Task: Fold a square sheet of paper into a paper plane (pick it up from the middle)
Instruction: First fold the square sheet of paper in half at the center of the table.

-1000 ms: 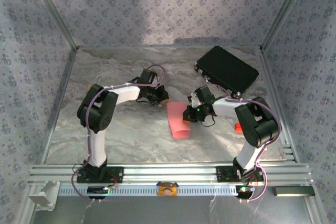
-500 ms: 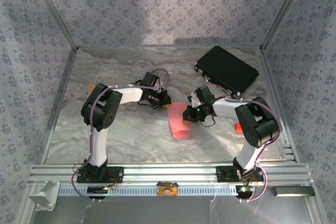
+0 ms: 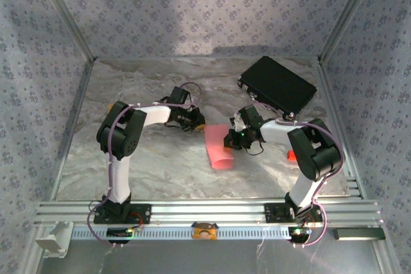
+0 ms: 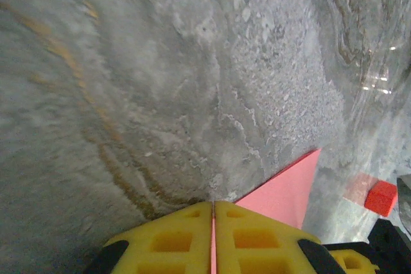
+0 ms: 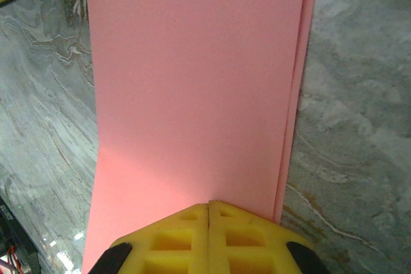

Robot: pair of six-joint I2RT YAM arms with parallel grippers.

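From above, the paper (image 3: pixel 218 150) lay on the worktop (image 3: pixel 160 165) between the arms, doubled into a strip with its near end curling. The left gripper (image 3: pixel 196 122) sat at its far left corner and the right gripper (image 3: pixel 231 140) at its right edge, well short of the case (image 3: pixel 277 86). How either gripper's jaws stood could not be made out from there. The left wrist view settled it for that side: the yellow jaws were together, with a thin line of pink showing between them and a pink triangle of paper (image 4: pixel 286 190) running off to the right, a small red block (image 4: pixel 381 197) beyond it. The right wrist view showed its jaws likewise together on top of the paper, and, as neither other view did, a second layer peeping out along the right side, so the edges were not quite flush. The risk, as I judge it, was in two shut grippers at one thin sheet. If either arm pulled away from the other, the paper could tear or slip out of place. And a crease pressed with the layers offset would leave the plane lopsided.
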